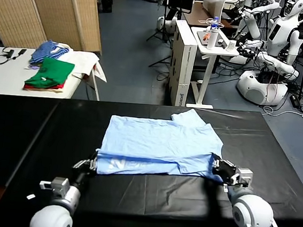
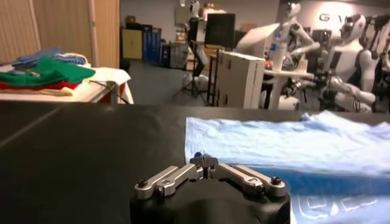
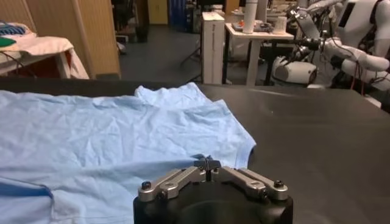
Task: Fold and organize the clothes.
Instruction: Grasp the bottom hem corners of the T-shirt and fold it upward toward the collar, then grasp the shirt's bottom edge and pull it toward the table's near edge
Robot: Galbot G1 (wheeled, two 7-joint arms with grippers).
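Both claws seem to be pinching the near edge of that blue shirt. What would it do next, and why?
Probably open both grippers together and let go of the edge. The left gripper and right gripper are each shut on a near corner of the T-shirt, whose near strip is already turned over, lettering up, while most of it lies flat on the black table.
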